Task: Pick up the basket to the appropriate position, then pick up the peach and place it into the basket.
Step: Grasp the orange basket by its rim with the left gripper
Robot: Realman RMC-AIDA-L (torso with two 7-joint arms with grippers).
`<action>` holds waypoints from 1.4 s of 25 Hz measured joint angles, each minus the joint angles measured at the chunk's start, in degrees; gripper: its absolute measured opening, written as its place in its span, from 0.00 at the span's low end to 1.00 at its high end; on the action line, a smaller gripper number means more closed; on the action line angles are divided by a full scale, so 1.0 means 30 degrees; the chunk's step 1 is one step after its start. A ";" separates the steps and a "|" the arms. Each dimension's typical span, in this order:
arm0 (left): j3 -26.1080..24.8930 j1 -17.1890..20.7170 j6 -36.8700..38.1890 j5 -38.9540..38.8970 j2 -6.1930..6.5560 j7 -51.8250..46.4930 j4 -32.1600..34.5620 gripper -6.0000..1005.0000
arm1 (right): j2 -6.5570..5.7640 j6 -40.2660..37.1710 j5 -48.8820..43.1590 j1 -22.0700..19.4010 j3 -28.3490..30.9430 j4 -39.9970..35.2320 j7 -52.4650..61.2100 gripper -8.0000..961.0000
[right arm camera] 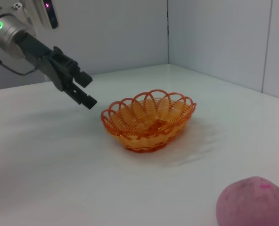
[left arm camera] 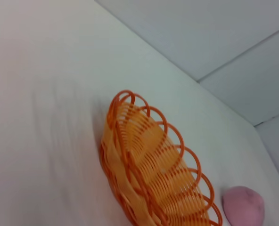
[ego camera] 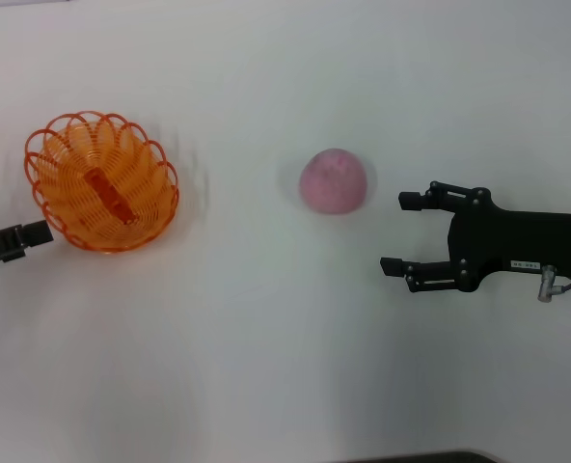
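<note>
We are holding our right gripper open near the peach.

Nearest us, the right gripper is hovering with jaws spread, and the peach is lying just beyond and to the left of its fingertips, resting on the white table. Farther left, the empty basket is sitting with our left gripper just beside its near rim, apart from it; we cannot tell whether that one is open.

Orange basket upright, pink peach well apart.
</note>
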 joint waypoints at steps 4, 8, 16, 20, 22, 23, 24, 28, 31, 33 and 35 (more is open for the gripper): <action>0.0466 -0.0281 -0.0452 0.0000 0.0007 0.0258 0.0769 0.86 | 0.0000 -0.0007 0.0000 0.0000 -0.0018 0.0001 0.0000 0.96; 0.1387 -0.0699 -0.1287 0.0000 0.0014 0.0566 0.1674 0.86 | 0.0001 -0.0003 -0.0003 0.0092 -0.0092 0.0000 0.0000 0.96; 0.3413 -0.2121 -0.2639 0.0993 0.0118 0.0590 0.3217 0.86 | 0.0000 -0.0011 -0.0011 0.0147 -0.0022 -0.0081 0.0000 0.96; 0.4564 -0.2925 -0.3571 0.1437 0.0208 0.0615 0.3781 0.86 | 0.0000 -0.0017 -0.0011 0.0172 -0.0051 -0.0107 0.0000 0.96; 0.5469 -0.3288 -0.4300 0.1848 0.0257 0.0627 0.4046 0.86 | 0.0001 -0.0015 -0.0010 0.0177 -0.0077 -0.0113 -0.0001 0.96; 0.6038 -0.3467 -0.4648 0.2135 0.0268 0.0741 0.4143 0.86 | 0.0000 -0.0013 -0.0010 0.0176 -0.0078 -0.0113 0.0000 0.96; 0.6603 -0.3665 -0.4973 0.2509 0.0281 0.0911 0.4206 0.86 | 0.0000 -0.0011 -0.0010 0.0175 -0.0074 -0.0116 0.0000 0.96; 0.7856 -0.4584 -0.5561 0.3764 0.0299 0.1323 0.4249 0.86 | 0.0001 -0.0004 -0.0010 0.0199 -0.0112 -0.0113 0.0000 0.96; 0.8234 -0.5017 -0.5823 0.4379 0.0298 0.1452 0.4252 0.86 | 0.0000 -0.0008 -0.0009 0.0203 -0.0125 -0.0136 0.0000 0.96; 0.9314 -0.5690 -0.6138 0.5415 0.0299 0.1591 0.4225 0.86 | 0.0001 -0.0037 -0.0009 0.0204 -0.0125 -0.0152 0.0000 0.96; 0.9859 -0.6024 -0.6106 0.5937 0.0296 0.1597 0.4139 0.86 | 0.0001 -0.0050 -0.0009 0.0206 -0.0125 -0.0153 0.0000 0.96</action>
